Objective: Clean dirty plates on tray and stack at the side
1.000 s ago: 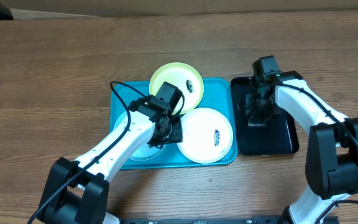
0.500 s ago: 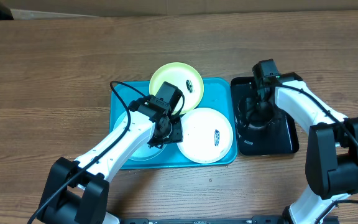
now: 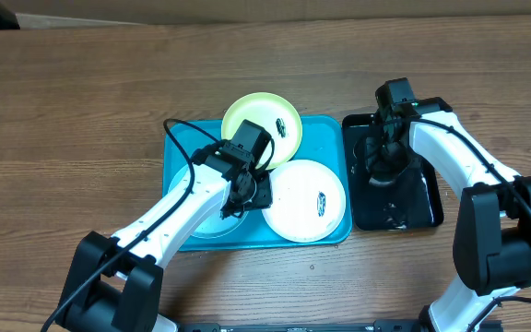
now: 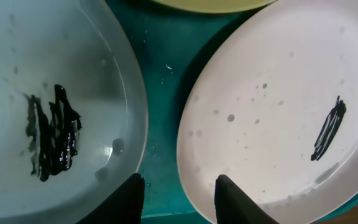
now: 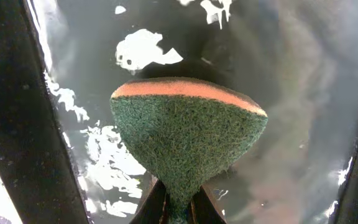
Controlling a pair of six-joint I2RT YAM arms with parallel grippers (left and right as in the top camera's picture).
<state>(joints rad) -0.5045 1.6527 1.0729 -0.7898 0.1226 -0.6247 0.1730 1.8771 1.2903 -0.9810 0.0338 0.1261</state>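
The left arm's smooth white tubular links (image 3: 178, 210) run between chunky black joint housings. Just behind its black two-finger claw (image 3: 247, 191) sits a boxy black wrist block, and a thin black cable (image 3: 165, 124) loops back from there. The claw's fingertips (image 4: 132, 198) are matte black rounded tabs. The right arm's white links (image 3: 454, 148) end in a black narrow-fingered claw (image 3: 383, 173).
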